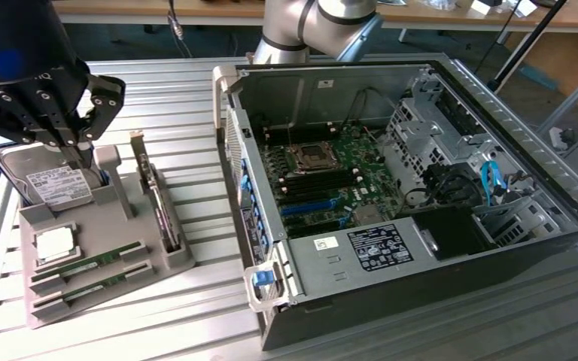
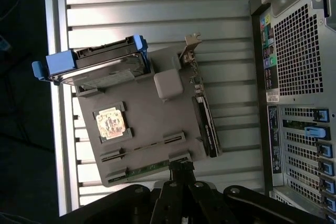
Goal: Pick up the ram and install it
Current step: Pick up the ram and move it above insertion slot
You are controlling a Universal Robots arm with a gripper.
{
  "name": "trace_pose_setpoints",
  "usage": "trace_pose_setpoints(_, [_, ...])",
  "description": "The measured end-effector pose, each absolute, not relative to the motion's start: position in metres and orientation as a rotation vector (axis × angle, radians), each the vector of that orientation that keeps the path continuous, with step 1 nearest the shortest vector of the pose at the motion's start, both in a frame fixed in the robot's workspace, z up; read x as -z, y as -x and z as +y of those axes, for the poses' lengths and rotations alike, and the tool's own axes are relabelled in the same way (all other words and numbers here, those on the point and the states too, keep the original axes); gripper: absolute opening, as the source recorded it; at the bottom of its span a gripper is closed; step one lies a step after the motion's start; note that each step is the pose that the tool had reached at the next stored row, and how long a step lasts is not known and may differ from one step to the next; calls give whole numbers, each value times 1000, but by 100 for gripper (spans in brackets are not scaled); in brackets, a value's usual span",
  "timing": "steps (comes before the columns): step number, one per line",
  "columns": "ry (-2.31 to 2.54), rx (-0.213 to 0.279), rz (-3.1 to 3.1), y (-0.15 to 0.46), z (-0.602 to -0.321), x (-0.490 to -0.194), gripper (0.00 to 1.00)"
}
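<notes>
On the grey holder point(image 1: 108, 226), two rams point(image 1: 86, 263) sit in slots.

The holder point(image 1: 118, 226) is matt grey plastic, the ribbed table point(image 1: 199, 316) and computer case point(image 1: 304, 282) bare metal.

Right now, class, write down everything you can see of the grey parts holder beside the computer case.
The grey holder is a matte, plastic-looking block lying flat on the slatted metal table, at the exterior view's left of the open computer case. Its recesses carry two ram sticks on edge, a square processor chip, a hard drive and an upright expansion card.
</notes>
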State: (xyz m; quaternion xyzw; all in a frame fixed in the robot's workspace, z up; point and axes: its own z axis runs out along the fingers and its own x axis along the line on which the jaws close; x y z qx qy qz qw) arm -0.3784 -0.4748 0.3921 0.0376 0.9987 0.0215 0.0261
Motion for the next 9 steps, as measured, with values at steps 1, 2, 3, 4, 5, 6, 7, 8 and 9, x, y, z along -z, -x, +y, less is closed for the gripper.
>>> trace_pose_setpoints(1, [-116,-66,3086,378,-475,-392,11])
trace_pose_setpoints(2, [-115,-66,3086,378,-475,-392,11])
trace_pose_setpoints(3, [-111,-67,3087,378,-475,-392,11])
trace_pose_setpoints(4, [-98,-67,3087,378,-475,-392,11])
trace_pose_setpoints(5, [-85,-67,3088,378,-475,-392,11])
trace_pose_setpoints(6, [-72,-68,3088,378,-475,-392,11])
trace_pose_setpoints(7, [-57,-68,3089,378,-475,-392,11])
trace_pose_setpoints(8, [-41,-69,3089,378,-475,-392,11])
trace_pose_setpoints(9, [-27,-69,3090,378,-475,-392,11])
